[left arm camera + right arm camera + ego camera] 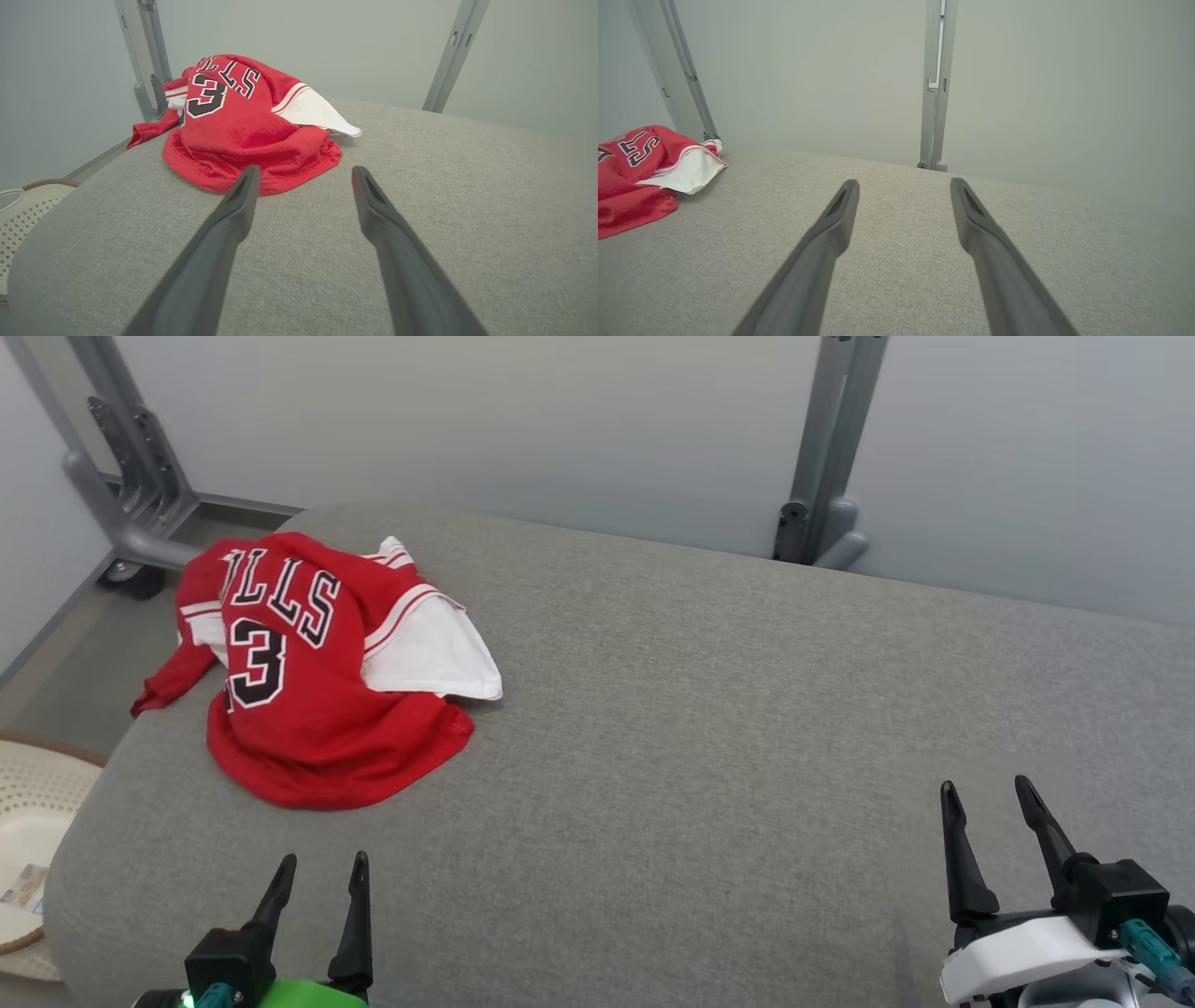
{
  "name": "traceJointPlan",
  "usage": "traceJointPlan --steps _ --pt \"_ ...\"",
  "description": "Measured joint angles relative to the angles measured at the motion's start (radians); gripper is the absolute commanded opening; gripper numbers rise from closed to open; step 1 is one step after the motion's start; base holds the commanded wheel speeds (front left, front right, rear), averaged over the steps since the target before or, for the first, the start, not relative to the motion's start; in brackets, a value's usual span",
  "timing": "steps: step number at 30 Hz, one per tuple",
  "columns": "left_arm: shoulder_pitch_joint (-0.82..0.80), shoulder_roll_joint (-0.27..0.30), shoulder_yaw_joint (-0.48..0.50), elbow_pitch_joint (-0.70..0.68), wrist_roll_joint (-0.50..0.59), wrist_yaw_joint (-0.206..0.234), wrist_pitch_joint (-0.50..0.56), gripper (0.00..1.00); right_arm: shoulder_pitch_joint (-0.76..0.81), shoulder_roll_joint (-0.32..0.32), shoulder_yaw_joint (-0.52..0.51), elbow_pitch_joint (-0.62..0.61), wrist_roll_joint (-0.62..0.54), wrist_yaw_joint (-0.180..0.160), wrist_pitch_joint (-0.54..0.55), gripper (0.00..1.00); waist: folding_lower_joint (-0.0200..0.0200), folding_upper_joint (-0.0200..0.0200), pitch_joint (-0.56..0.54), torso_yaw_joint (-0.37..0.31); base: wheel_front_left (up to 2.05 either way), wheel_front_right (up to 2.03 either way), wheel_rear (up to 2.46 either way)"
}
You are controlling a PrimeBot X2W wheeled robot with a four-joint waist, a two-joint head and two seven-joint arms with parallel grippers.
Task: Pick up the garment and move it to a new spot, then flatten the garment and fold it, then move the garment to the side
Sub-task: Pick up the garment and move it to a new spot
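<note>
The jersey lies bunched on the grey cushion, straight ahead of my left gripper, near its fingertips but not touching, and well off to the left of my right gripper. Its long axis runs away from me: red hem nearest my left jaws, lettering at the far end, a white flap pointing toward my right side, a red strip trailing off the cushion's left edge. Both arms sit low, fingers pointing forward over the cushion, jaws spread wide, holding nothing.
</note>
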Motion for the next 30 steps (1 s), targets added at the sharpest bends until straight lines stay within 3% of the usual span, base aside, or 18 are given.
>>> traceJointPlan --steps 13,23,30 --pt "0.015 0.005 0.023 -0.006 0.0 0.0 0.0 1.0 -0.002 0.004 0.03 0.011 0.011 0.0 0.0 1.0 0.0 0.0 -0.015 0.162 0.0 0.0 0.0" --pt "0.01 0.002 0.047 -0.013 -0.014 0.0 0.0 1.0 -0.004 0.005 0.037 0.012 0.02 0.0 0.0 1.0 0.0 0.0 -0.001 0.161 0.0 0.0 0.0" --pt "-0.124 0.005 0.082 0.038 -0.071 0.0 0.009 1.0 -0.03 -0.011 0.049 0.001 -0.002 0.0 0.0 1.0 0.0 -0.0001 0.049 0.145 0.0 0.0 0.0"
